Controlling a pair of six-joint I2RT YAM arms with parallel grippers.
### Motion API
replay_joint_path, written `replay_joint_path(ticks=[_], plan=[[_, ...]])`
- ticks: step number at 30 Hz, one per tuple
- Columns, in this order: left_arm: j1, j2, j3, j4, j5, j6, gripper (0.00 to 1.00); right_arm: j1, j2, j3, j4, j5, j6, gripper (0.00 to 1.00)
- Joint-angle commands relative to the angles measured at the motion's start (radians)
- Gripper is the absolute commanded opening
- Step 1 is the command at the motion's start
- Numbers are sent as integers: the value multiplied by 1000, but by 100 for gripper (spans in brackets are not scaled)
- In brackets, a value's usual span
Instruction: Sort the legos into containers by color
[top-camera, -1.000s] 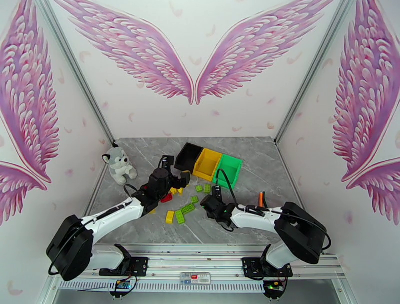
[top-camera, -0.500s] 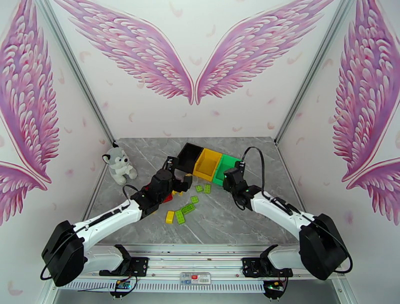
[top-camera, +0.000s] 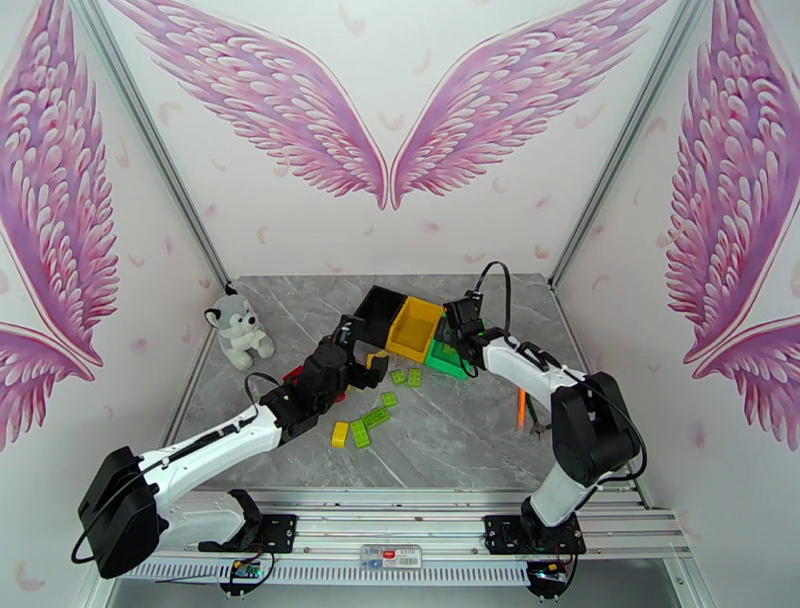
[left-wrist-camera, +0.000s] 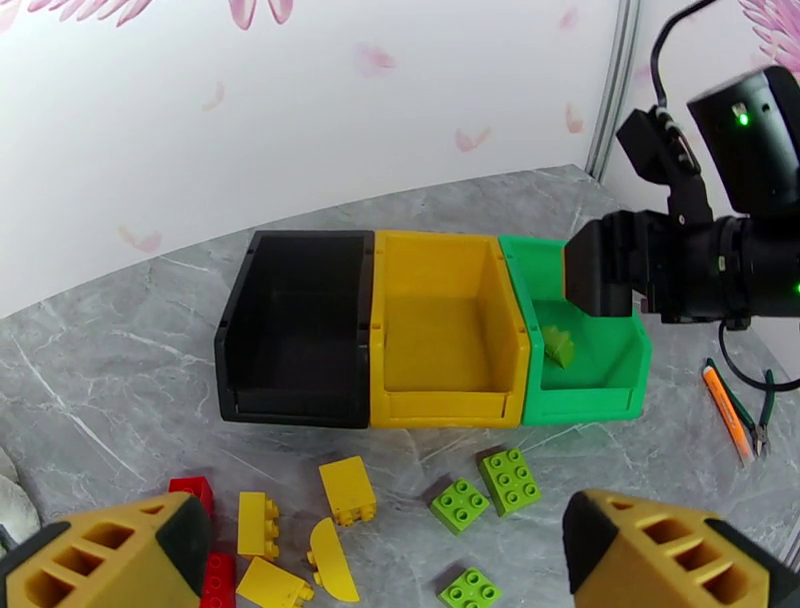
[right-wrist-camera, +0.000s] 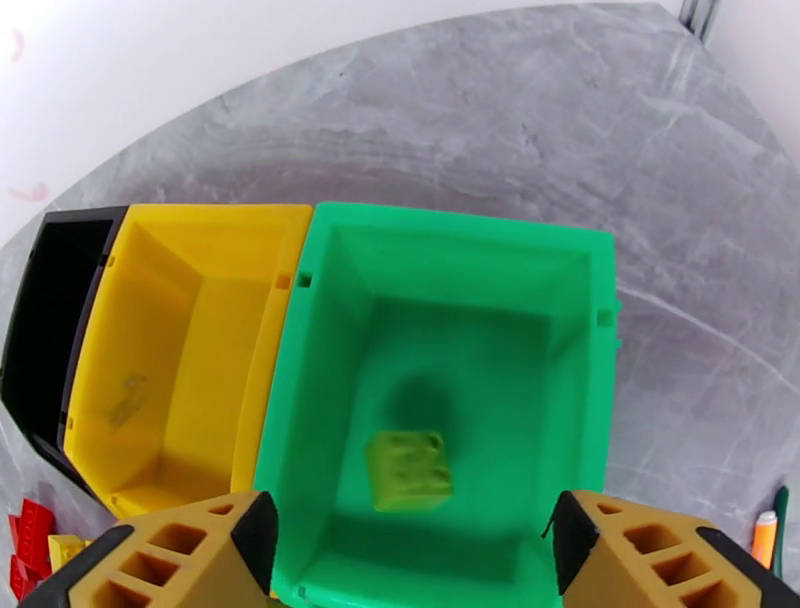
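In green bin (right-wrist-camera: 455, 222), one of three: one light-green lego (right-wrist-camera: 408, 470).

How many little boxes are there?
3, joined in a row: the black box on the left, the yellow box in the middle, the green box on the right. None seems hidden.

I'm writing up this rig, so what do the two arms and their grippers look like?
The left arm and right arm have white links, black joints and black cable loops. The left gripper and right gripper have black bodies, blocky orange-yellow fingers with hollow cells.
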Motion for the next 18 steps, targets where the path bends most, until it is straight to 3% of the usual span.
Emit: replay_joint_path(ticks=[1, 12, 18], plan=[[-3, -42, -32, -19, -18, -41, 99, 21, -46, -21, 27, -60, -23, 82], [18, -227, -183, -30, -85, -90, 99, 304, -141, -162, 89, -19, -84, 83], [109, -343, -289, -13, -50, -147, 99, 463, -138, -207, 82, -32, -88, 80]])
